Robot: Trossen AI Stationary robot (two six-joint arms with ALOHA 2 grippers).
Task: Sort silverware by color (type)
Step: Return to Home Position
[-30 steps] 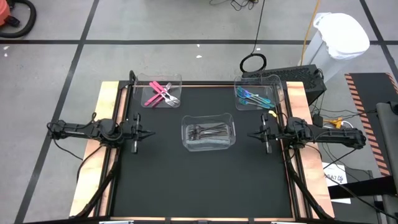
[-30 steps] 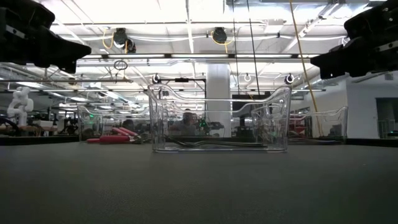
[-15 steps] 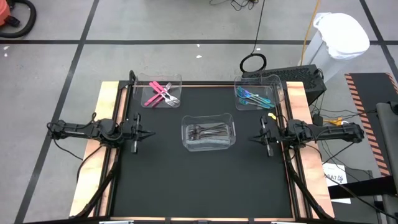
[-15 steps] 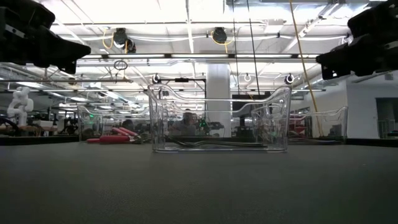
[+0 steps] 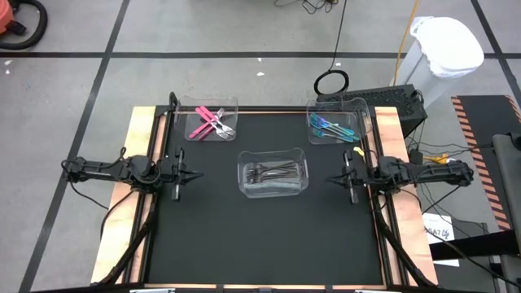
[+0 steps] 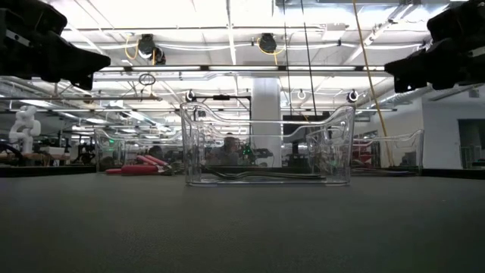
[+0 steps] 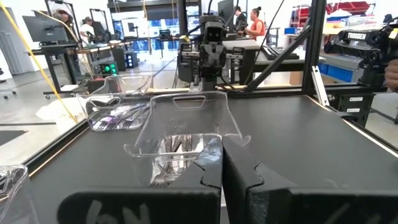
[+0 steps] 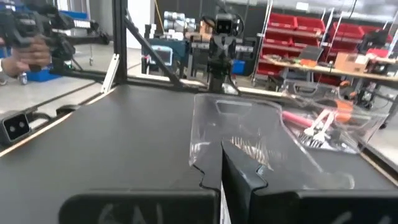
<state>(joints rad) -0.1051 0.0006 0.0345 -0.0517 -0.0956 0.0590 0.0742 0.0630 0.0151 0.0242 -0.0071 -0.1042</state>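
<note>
The silverware lies in three clear bins. Pink-handled pieces [image 5: 210, 124] lie in the far left bin, blue-teal ones [image 5: 330, 127] in the far right bin, and grey metal ones [image 5: 273, 172] in the middle bin [image 5: 273, 185]. My left gripper [image 5: 181, 173] hangs shut and empty above the table's left edge. My right gripper [image 5: 348, 179] hangs shut and empty above the right edge. Both point at the middle bin, which also shows in the left wrist view [image 7: 180, 134] and the right wrist view [image 8: 249, 130].
The black table top [image 5: 260, 236] is bare between the bins and the near edge. Wooden rails [image 5: 138, 138] run along the left and right sides. A cable loop [image 5: 331, 81] and a white bag [image 5: 446, 45] lie on the floor beyond the table. People show in the room behind.
My right gripper has drawn back a little toward the table's right edge, still shut. The bins and the silverware have stayed where they were.
</note>
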